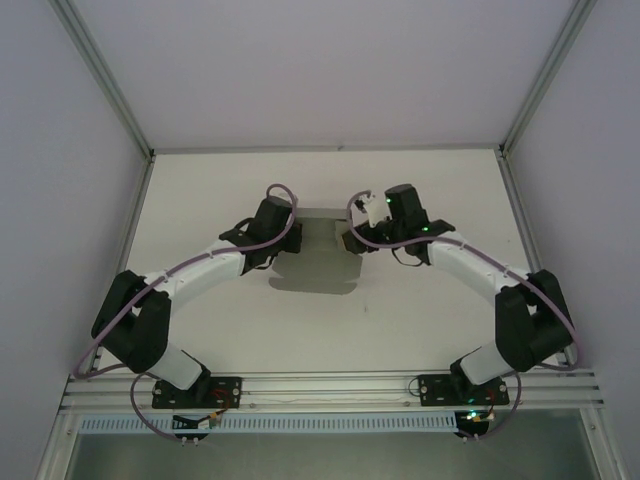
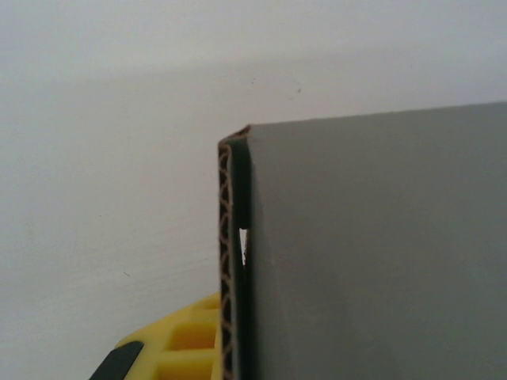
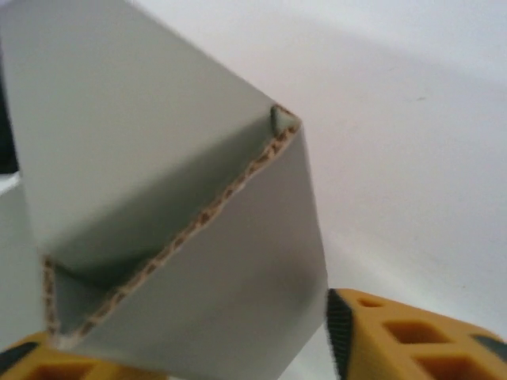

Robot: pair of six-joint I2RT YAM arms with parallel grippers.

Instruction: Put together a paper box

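Left claw on corrugated grey paper box

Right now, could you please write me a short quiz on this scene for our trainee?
1. True or false: the box is a flat sheet with no flap raised.
2. The fingers are mostly: A black, B yellow, C white.
3. What does the box's cut edge show in the wrist views?

Key:
1. False. Flaps are folded up.
2. B.
3. A brown corrugated core between grey faces.
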